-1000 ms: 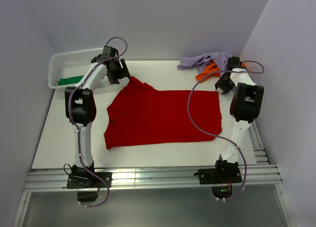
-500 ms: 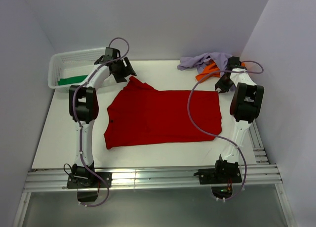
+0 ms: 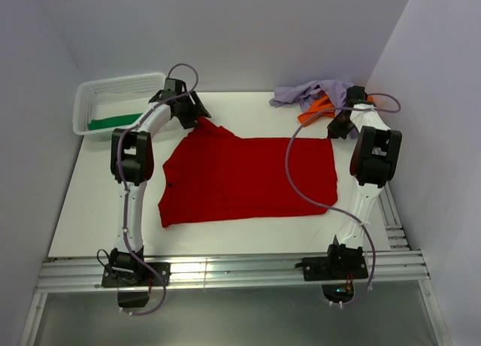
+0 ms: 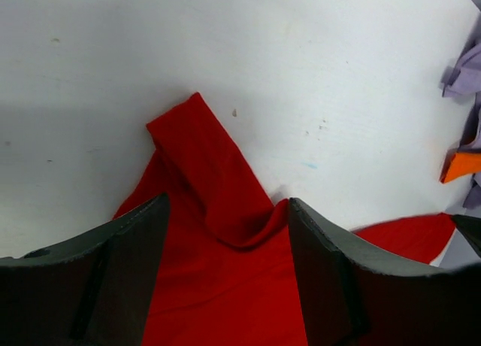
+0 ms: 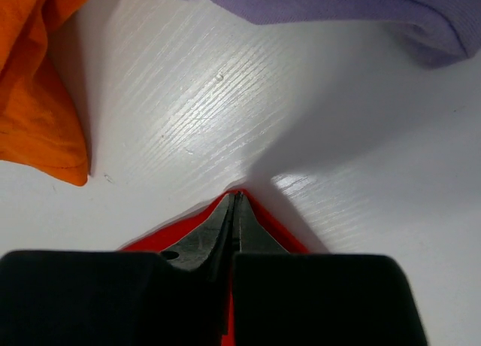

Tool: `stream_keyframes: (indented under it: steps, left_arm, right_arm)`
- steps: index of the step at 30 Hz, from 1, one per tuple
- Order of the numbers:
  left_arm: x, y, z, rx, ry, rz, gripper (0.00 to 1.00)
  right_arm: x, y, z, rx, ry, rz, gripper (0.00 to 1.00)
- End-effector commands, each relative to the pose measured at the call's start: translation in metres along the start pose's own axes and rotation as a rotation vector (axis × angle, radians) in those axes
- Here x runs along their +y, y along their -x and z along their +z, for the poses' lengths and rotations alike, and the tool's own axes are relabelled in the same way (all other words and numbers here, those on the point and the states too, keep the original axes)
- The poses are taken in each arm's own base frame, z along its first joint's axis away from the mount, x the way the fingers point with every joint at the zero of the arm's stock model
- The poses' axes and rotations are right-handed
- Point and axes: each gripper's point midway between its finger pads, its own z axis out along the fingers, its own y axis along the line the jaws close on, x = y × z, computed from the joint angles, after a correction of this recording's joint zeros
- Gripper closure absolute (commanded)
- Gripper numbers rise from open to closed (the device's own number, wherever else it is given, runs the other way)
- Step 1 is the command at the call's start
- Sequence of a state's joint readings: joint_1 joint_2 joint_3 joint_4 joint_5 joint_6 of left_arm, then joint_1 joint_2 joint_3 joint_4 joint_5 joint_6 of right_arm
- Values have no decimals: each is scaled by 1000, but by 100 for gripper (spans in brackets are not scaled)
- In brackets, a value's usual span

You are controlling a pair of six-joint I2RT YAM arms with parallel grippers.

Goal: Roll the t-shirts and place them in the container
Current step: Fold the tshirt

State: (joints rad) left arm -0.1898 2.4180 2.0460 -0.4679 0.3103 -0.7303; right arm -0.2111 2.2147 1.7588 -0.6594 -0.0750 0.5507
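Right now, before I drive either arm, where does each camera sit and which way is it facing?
Top external: above and behind the bases, facing down on the table; left arm and right arm show whole, red t-shirt between them.
Left wrist: on the left arm, facing down past the open left gripper at the shirt's sleeve.
Right wrist: low over the table, right gripper shut on the shirt's corner; orange t-shirt and lavender t-shirt beyond.
Shared: all three views show the red, orange and lavender shirts.
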Motion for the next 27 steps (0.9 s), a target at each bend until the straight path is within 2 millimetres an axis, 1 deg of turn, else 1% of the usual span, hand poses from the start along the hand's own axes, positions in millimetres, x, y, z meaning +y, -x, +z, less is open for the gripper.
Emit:
stream_keyframes:
  steps: [1, 4, 8, 10, 12, 16, 18, 21, 22, 23, 24, 25, 27]
  left_arm:
    - [-10, 26, -1, -106, 3, 8, 31]
    - [-4, 32, 1, -137, 35, 8, 34]
    - [1, 38, 5, -176, 54, 10, 42]
    - [6, 37, 13, -171, 62, 6, 42]
    - [9, 37, 17, -171, 82, 6, 43]
    - [9, 42, 21, -206, 92, 27, 44]
    - [9, 43, 21, -215, 100, 38, 47]
    - [11, 43, 23, -224, 117, 50, 56]
    - [12, 42, 24, -223, 117, 53, 61]
    - [10, 41, 24, -224, 114, 56, 68]
    - [11, 41, 25, -226, 114, 55, 71]
    - [9, 41, 24, -229, 109, 58, 77]
    - [6, 42, 23, -235, 107, 64, 83]
  right_arm:
    - [16, 13, -13, -53, 53, -1, 100]
    - [16, 14, -15, -57, 58, -5, 100]
    - [17, 14, -16, -61, 60, -8, 100]
    - [17, 14, -16, -61, 62, -8, 100]
    - [18, 15, -17, -62, 69, -7, 100]
    - [20, 16, -18, -63, 71, -9, 100]
    - [20, 18, -19, -69, 73, -12, 100]
    - [21, 18, -20, -70, 74, -12, 100]
    - [21, 18, -21, -71, 75, -14, 100]
    - [20, 18, -21, -72, 73, -14, 100]
    - [20, 18, -21, -72, 73, -14, 100]
    - [20, 18, -21, -73, 72, -15, 100]
    - [21, 18, -22, -74, 76, -17, 100]
